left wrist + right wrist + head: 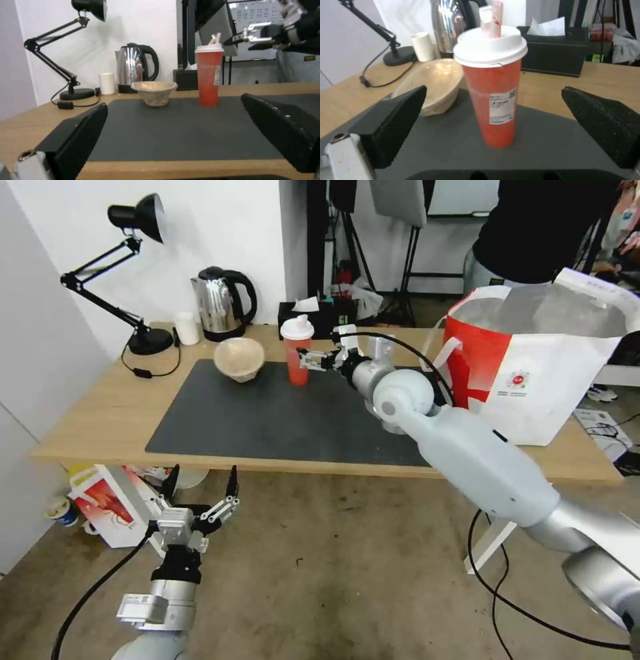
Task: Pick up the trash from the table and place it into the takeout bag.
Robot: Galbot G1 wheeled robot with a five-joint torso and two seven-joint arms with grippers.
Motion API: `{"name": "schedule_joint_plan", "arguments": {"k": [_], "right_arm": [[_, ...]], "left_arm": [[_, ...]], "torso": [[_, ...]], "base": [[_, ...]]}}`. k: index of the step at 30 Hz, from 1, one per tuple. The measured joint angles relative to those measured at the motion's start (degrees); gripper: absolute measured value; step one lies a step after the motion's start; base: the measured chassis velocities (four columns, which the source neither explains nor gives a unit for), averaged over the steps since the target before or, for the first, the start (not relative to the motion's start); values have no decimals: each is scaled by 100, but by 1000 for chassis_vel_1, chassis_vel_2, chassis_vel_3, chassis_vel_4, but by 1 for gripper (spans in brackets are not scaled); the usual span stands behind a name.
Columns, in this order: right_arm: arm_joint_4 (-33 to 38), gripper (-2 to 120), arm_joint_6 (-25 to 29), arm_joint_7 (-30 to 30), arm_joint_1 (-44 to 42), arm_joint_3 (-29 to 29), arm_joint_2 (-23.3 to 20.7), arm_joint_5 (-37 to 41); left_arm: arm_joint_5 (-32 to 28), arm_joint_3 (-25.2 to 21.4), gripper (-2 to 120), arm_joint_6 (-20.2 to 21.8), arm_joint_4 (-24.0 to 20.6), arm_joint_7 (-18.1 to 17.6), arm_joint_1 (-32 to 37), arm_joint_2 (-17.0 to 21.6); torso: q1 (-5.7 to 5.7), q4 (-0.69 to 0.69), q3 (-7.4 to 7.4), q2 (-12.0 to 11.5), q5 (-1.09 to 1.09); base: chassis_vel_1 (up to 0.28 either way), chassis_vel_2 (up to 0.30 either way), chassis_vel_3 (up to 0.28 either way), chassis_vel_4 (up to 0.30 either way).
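**Right gripper beside the cup, fingers apart**

The left gripper (pixel 200 488) is held level, in front of the near edge of the table (pixel 100 413) and higher than its top, with its fingers spread and nothing between them. On the dark mat (pixel 280 420) stands the pulp bowl (pixel 239 359), and near it, to the right, the red cup (pixel 297 351) stands upright. The right gripper (pixel 313 360) is at the cup, fingers wide apart and not touching it. At the right end of the table stands the bag (pixel 533 360), open at the top.
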Motion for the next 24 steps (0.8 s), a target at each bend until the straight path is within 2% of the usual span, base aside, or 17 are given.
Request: {"name": "schedule_joint_plan", "arguments": {"k": [8,24], "right_arm": [[-948,100,74,-308,252,0,499,-173],[-1628,100,114,-550,388,47,828,-434]], "left_arm": [[-67,34,99,78,19,3,-108,-12],[-97,53,100,57,15,13,-105,103]], "torso": [[0,0,0,1,0],[-1,-1,0,1,1]], "base": [[0,0,0,0],[0,0,0,0]]}}
